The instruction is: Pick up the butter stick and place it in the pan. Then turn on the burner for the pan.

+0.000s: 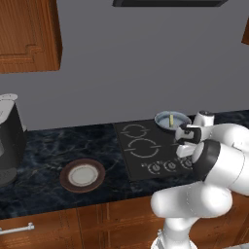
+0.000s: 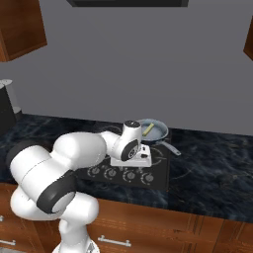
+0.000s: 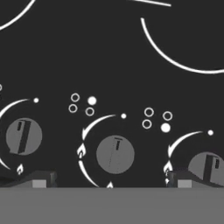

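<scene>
The small grey-blue pan [image 1: 178, 118] [image 2: 158, 131] sits on the back right burner of the black cooktop [image 1: 141, 148]. The pale-yellow butter stick [image 1: 171, 120] [image 2: 147, 129] lies inside it. My gripper [image 3: 111, 181] [image 2: 130, 163] hangs low over the row of knobs at the cooktop's front edge, in front of the pan. It is open and holds nothing. In the hand view the middle knob [image 3: 115, 154] lies between the two fingertips [image 3: 41, 179], with a knob [image 3: 24, 136] to its left and another knob [image 3: 209, 168] to its right.
A brown plate with a white centre [image 1: 82, 175] rests on the dark counter left of the cooktop. A dark coffee machine [image 1: 9, 141] stands at the far left. Wooden wall cabinets [image 1: 29, 34] hang above, and the pan's handle [image 2: 170, 147] points right.
</scene>
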{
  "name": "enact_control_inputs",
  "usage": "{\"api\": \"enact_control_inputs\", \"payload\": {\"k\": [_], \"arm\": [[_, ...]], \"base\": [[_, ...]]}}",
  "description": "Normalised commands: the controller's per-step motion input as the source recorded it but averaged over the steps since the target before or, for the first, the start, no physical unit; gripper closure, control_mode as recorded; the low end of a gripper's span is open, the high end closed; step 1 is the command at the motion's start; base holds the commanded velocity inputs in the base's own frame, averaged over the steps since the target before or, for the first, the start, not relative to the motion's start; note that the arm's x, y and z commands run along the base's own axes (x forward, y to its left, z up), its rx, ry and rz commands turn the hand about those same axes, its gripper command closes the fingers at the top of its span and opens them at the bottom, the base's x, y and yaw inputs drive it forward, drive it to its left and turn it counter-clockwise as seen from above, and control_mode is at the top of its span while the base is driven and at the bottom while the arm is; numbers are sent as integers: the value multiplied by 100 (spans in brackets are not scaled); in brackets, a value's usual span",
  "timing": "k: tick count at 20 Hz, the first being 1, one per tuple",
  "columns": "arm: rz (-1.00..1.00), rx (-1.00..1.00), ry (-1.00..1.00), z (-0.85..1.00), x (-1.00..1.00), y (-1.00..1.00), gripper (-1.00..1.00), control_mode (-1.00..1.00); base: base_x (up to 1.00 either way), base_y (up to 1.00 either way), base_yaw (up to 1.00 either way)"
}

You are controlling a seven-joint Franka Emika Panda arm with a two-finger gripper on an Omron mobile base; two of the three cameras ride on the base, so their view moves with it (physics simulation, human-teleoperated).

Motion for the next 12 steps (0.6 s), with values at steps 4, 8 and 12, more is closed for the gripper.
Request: {"api": "enact_control_inputs", "payload": {"k": [4, 8, 12], "arm": [[0, 0, 0, -14, 0, 0, -100, -100], [0, 0, 0, -15, 0, 0, -100, -100], [0, 0, 0, -17, 0, 0, -100, -100]], "base": [[0, 0, 0], [0, 0, 0], [0, 0, 0]]}}
